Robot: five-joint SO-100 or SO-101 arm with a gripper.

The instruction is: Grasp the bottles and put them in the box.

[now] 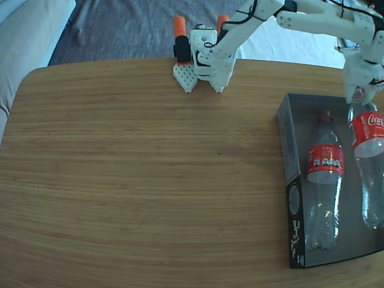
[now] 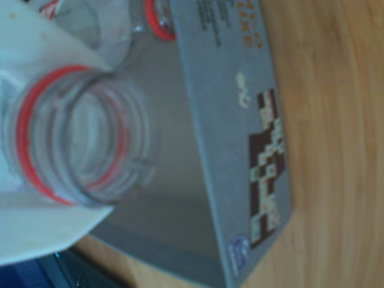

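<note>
The white two-finger gripper is clamped on the open neck of a clear plastic Coca-Cola bottle with a red label. In the wrist view its white fingers sit on either side of the red neck ring. In the fixed view this held bottle's long axis runs from 12 to 6 o'clock, mouth at 12, over the shallow cardboard box with a dark grey inside; whether its base touches the floor is unclear. At its 9 o'clock a second, matching bottle lies flat in the box, parallel, mouth at 12. The box rests at the wooden table's 3 o'clock edge.
</note>
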